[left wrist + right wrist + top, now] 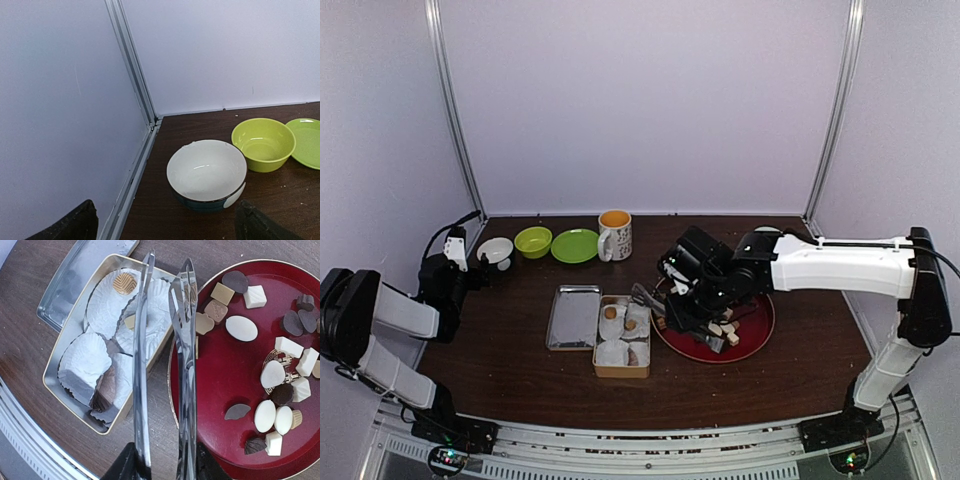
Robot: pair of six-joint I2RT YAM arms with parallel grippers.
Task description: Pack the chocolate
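Note:
Several chocolate pieces (241, 328), dark, tan and white, lie on a red plate (220, 370), also in the top view (761, 330). A gold tin box (56, 360) with white paper liners (85, 362) stands left of it (622, 372). In it lie a tan round piece (124, 283) and a brown piece (107, 388). My right gripper (165, 467) is shut on metal tongs (141, 350). The tong tips stand slightly apart and empty over the box's plate-side edge. My left gripper (165, 225) is open and empty, far left by a white bowl (207, 172).
The tin lid (573, 317) lies left of the box. At the back stand a mug (615, 235), a green plate (575, 246), a green bowl (533, 241) and the white bowl (496, 251). White walls close in the table on three sides.

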